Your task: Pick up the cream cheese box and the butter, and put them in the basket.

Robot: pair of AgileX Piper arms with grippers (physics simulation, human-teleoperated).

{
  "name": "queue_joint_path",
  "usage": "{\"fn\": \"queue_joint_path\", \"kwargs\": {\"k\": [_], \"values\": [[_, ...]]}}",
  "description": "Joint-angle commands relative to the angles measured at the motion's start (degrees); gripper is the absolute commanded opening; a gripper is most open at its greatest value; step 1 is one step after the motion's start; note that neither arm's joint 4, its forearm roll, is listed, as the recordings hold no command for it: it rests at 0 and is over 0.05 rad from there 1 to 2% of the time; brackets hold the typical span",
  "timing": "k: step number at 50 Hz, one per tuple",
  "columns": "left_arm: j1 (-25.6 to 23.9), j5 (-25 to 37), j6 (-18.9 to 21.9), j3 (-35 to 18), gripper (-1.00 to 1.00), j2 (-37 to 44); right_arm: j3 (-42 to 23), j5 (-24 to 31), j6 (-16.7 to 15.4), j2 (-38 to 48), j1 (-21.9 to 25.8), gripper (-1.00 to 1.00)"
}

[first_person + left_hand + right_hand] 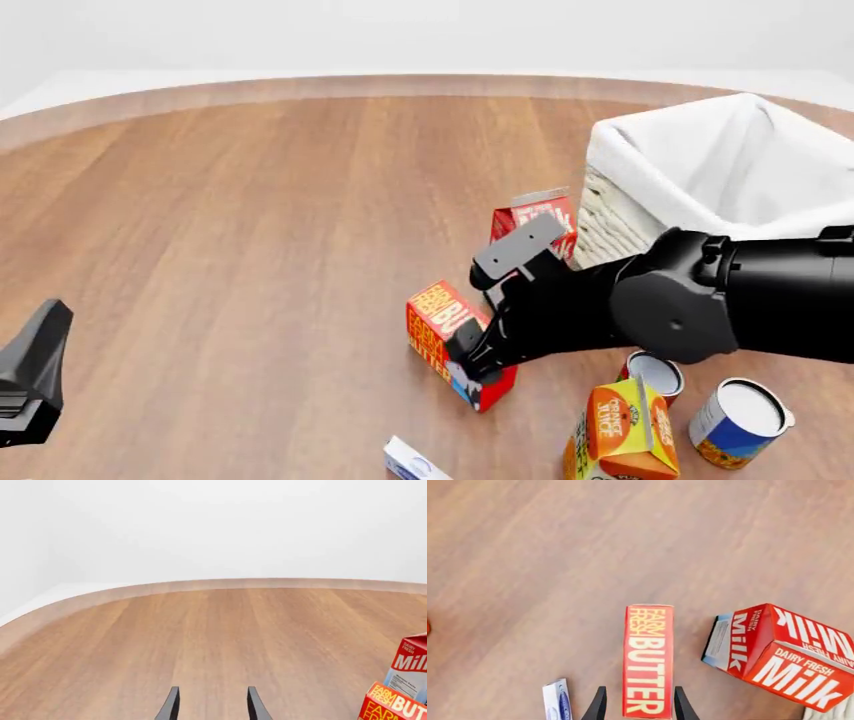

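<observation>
Your right gripper (635,705) has its fingers spread, one on each long side of the butter (648,660); can't tell if the pads touch it yet. The milk carton (780,647) sits just beyond the right-hand finger, next to the basket (707,170). The cream cheese box (557,700) lies just outside the other finger, apart from the butter. Your left gripper (212,705) is spread too, nothing between its fingers, only bare table (200,640) ahead.
</observation>
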Motion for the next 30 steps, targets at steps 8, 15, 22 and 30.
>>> {"fn": "queue_joint_path", "kwargs": {"k": [8, 15, 22, 30], "values": [[0.00, 0.00, 0.00, 0.00, 1.00, 0.00, 0.80, -0.73, 0.80, 1.29, 0.36, 1.00], [0.00, 0.00, 0.00, 0.00, 1.00, 0.00, 1.74, -2.42, -0.25, 2.32, -1.28, 1.00], [0.00, 0.00, 0.00, 0.00, 1.00, 0.00, 2.03, -2.99, -0.21, 2.73, -1.32, 1.00], [0.00, 0.00, 0.00, 0.00, 1.00, 0.00, 1.93, -2.79, -0.51, 2.52, -1.69, 1.00]]}}
